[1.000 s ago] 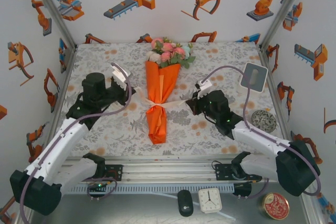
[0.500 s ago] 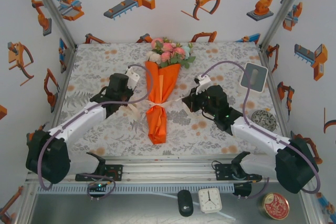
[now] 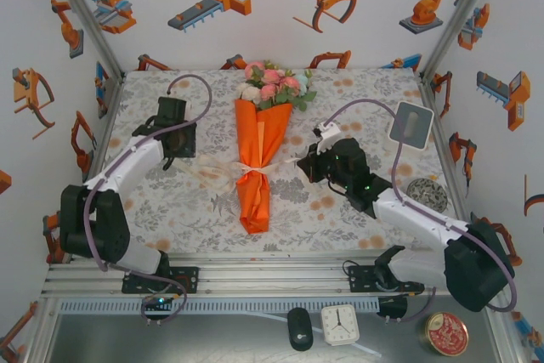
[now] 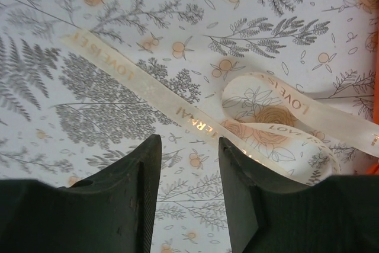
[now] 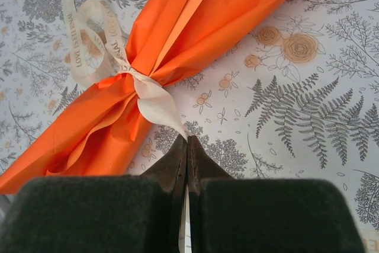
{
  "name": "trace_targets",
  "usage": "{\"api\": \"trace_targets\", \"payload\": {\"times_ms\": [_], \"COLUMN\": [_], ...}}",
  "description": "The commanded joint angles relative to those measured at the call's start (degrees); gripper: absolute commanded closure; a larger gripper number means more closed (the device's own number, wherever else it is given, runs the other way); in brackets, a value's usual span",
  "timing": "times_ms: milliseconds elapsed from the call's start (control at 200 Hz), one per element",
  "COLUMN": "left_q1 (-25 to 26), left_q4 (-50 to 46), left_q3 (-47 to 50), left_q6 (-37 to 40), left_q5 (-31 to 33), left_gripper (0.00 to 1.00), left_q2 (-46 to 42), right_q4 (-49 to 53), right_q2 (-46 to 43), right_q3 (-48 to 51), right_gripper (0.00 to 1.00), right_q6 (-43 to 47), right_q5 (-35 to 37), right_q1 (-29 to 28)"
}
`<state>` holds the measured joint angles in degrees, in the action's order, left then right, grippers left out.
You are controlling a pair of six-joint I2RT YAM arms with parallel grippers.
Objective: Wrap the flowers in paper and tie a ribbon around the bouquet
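The bouquet lies lengthwise in the middle of the table, flowers (image 3: 272, 82) at the far end and the orange paper (image 3: 257, 146) cone pointing toward me. The cream ribbon (image 3: 252, 169) is cinched round the cone's waist. My right gripper (image 3: 304, 163) sits just right of the cone, shut on the ribbon's right tail (image 5: 155, 98), which runs taut from the knot into the gripper (image 5: 187, 140). My left gripper (image 3: 180, 150) hovers left of the bouquet. It (image 4: 188, 146) is open with nothing between its fingers. The ribbon's loop and printed left tail (image 4: 177, 108) lie loose on the cloth ahead of it.
A white card on a stand (image 3: 414, 125) and a round metal disc (image 3: 427, 195) sit on the table's right side. Printed walls close in the left, right and far edges. A clock (image 3: 339, 324), a mouse and a round tin lie on the front ledge.
My left gripper has opened, let go of the ribbon's left end and moved down and to the left. That end now lies slack on the cloth. The right gripper has kept its grip.
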<state>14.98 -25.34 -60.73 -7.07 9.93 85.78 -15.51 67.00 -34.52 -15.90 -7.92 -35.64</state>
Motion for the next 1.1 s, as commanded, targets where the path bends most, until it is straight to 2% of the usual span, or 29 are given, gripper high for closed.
{"api": "trace_targets", "payload": {"times_ms": [0, 65, 315, 461, 631, 756, 821, 856, 891, 1016, 1096], "left_q1": [-0.38, -0.52, -0.95, -1.47, -1.61, -1.62, -1.66, -1.67, -1.6, -1.54, -1.51], "left_q4": [-0.29, 1.45, 5.73, 8.76, 4.9, 3.68, 3.34, 2.84, 2.23, 2.21, 3.29], "left_q3": [1.49, 1.09, -0.6, -2.62, -6.96, -8.74, -9.67, -10.41, -11.15, -11.79, -11.14], "left_q6": [-4.31, -5.64, -9.13, -7.4, -7.26, -6.92, -6.19, -5.81, -5.32, -3.51, -3.53], "left_q5": [-7.98, -9.57, -2.01, -11.49, -13.0, -12.74, -13.29, -13.43, -13.74, -15.51, -19.01], "left_gripper": [0.55, 0.55, 0.57, 0.57, 0.56, 0.47, 0.47, 0.5, 0.57, 0.99, 1.0], "left_q2": [1.9, 3.94, 11.65, 15.37, 20.02, 21.19, 21.72, 22.2, 22.63, 22.12, 18.11], "right_q4": [-0.58, -0.43, 0.63, 1.13, 2.31, 2.5, 2.61, 2.76, 2.89, 3.29, 4.19], "right_q2": [0.32, 0.32, -0.82, -1.26, -1.56, -2.05, -2.1, -2.22, -2.31, -2.66, -3.21], "right_q3": [-0.81, -0.81, -0.43, -0.46, -0.97, -0.72, -0.73, -0.74, -0.81, -0.83, -1.2], "right_gripper": [1.0, 1.0, 1.0, 1.0, 1.0, 1.0, 1.0, 1.0, 1.0, 1.0, 1.0], "right_q6": [1.49, 1.67, 1.66, 1.75, 1.77, 1.75, 1.84, 1.85, 1.93, 1.92, 1.66], "right_q5": [-0.33, -0.43, -0.43, -0.16, -0.61, -0.51, -0.5, -0.43, -0.36, -0.17, -0.08], "right_q1": [0.42, 0.57, 0.61, 0.63, 0.66, 0.66, 0.64, 0.65, 0.66, 0.65, 0.66]}}
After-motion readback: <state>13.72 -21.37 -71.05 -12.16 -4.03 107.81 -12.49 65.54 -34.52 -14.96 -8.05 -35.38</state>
